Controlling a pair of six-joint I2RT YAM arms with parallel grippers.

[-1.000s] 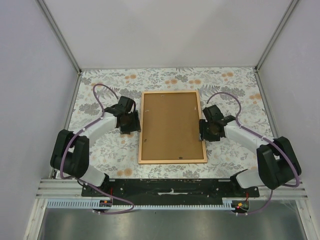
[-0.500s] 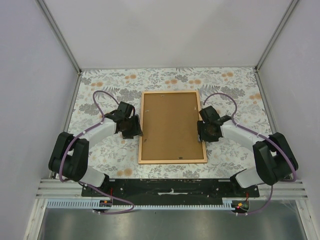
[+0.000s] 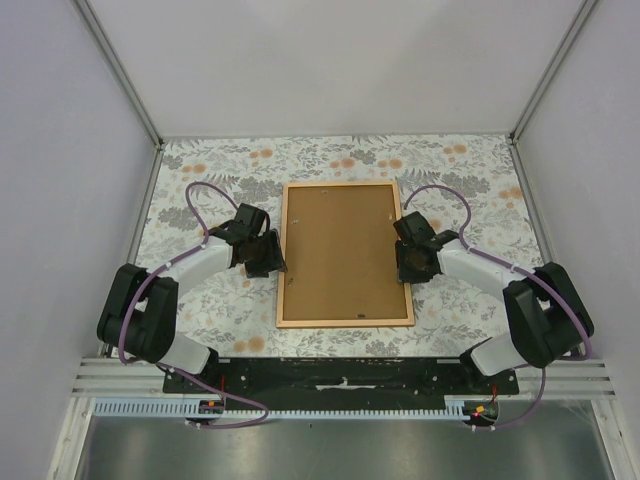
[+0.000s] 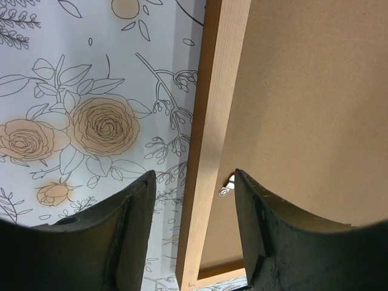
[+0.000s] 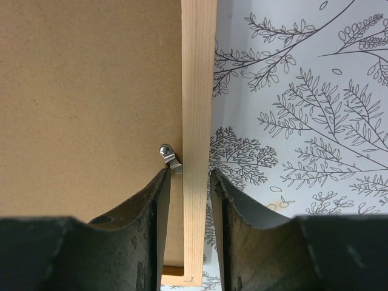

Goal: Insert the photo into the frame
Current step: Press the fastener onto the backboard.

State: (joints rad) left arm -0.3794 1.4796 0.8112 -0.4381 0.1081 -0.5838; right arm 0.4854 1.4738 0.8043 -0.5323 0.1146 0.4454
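Frame (image 3: 345,322) lay flat on the floral table (image 3: 200,170), back side up, its brown backing board (image 3: 340,250) filling the opening. I had the left tool (image 4: 194,174) spread wide astride one long rail, with clear gaps on both sides of the wood, gripping nothing. The right tool (image 5: 188,174) straddled the opposite long rail far more closely: its outer finger looked to be against the wood, while a sliver of board showed inside the inner one, so it was not clamped. A small metal tab (image 5: 170,155) sat just beside that inner fingertip.
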